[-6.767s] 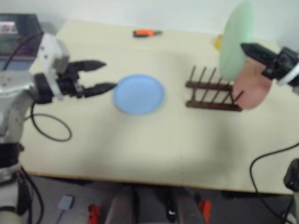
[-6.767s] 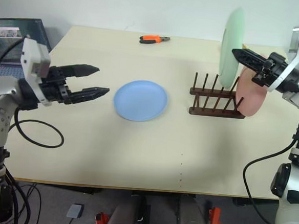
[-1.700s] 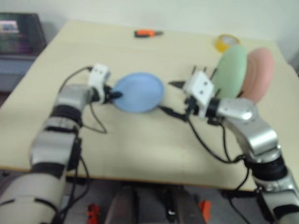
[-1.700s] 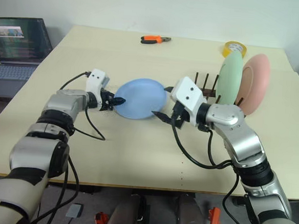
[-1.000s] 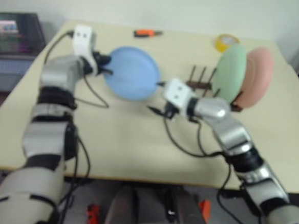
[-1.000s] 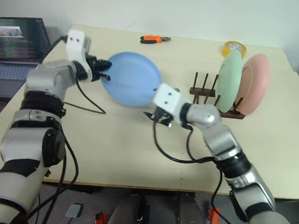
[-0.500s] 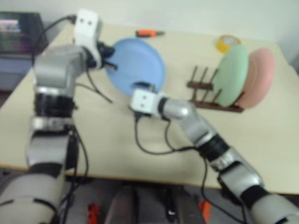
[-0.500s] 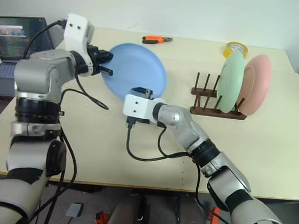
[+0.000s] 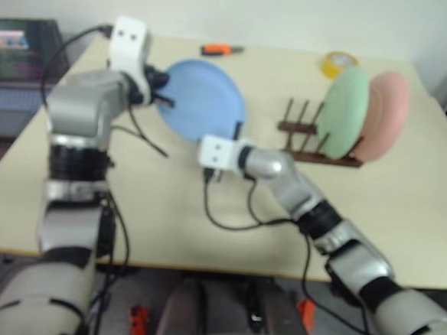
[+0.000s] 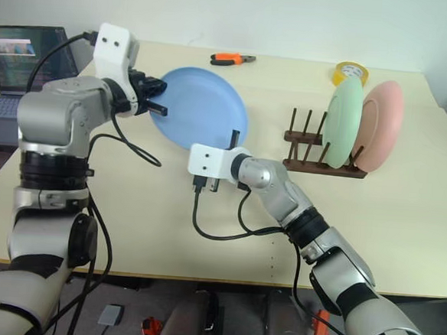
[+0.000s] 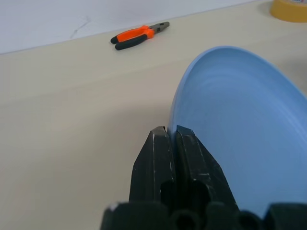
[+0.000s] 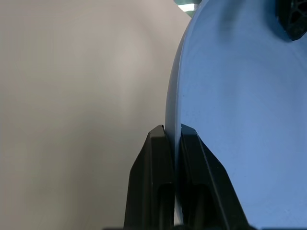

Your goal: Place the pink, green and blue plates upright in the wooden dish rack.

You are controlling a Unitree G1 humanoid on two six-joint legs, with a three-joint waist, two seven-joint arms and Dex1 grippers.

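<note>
The light blue plate (image 10: 201, 108) hangs tilted above the table, held by both arms. My left gripper (image 10: 160, 102) is shut on its left rim, and its black fingers (image 11: 163, 143) pinch the edge. My right gripper (image 10: 234, 139) is shut on the lower right rim (image 12: 171, 132). The mint green plate (image 10: 342, 111) and the pink plate (image 10: 381, 125) stand upright side by side at the right end of the wooden dish rack (image 10: 319, 165). The rack's left pegs (image 10: 299, 127) stand bare.
An open laptop (image 10: 24, 58) sits beyond the table's left edge. Orange pliers (image 10: 231, 58) and a yellow tape roll (image 10: 351, 72) lie along the far edge. Cables trail from both wrists over the cream table (image 10: 166, 225).
My right gripper, open under the plate half a second ago, has shut on the blue plate's lower rim. Before that, the left arm raised and tilted the plate.
</note>
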